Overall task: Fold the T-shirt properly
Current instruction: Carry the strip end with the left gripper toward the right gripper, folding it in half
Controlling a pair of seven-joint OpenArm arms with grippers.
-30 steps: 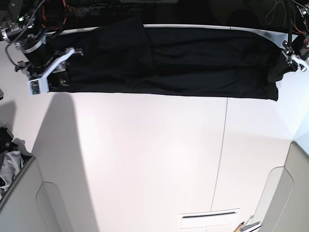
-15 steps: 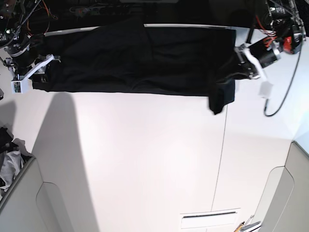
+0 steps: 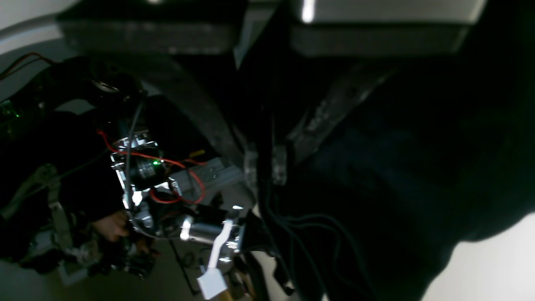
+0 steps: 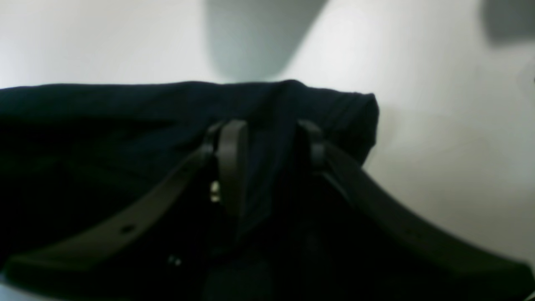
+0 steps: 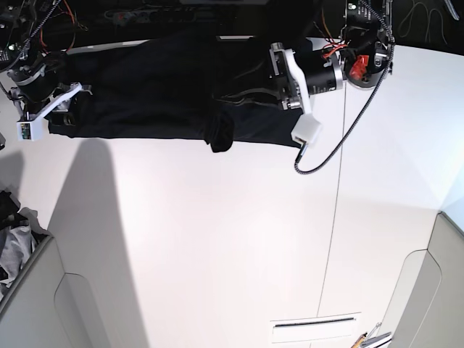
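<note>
- Left wrist view: the picture is dark and blurred. The shirt (image 3: 397, 167) fills the right half as black cloth, hanging in folds past the camera. The left jaws (image 3: 267, 167) are pressed together on a bunch of that cloth, with no gap between the two pads. Wiring with red leads (image 3: 159, 175) shows at the left, on the robot's frame. A pale strip of bench (image 3: 493, 267) shows at the lower right.
- Right wrist view: the right jaws (image 4: 269, 138) hover above the shirt (image 4: 104, 125) near its end edge, which lies on the white bench (image 4: 439, 146). The two dark fingers (image 4: 232, 146) stand partly apart with the cloth below them.
- Base view: the shirt (image 5: 145, 94) lies as a long black band along the far edge of the bench (image 5: 232, 239). The left arm (image 5: 312, 76) reaches over the band's right part, where a doubled flap of cloth (image 5: 221, 134) hangs over the near edge. The right arm (image 5: 43, 105) sits at the band's left end. A small cloth pile (image 5: 14, 243) lies at the bench's left edge, well apart from the shirt.
</note>
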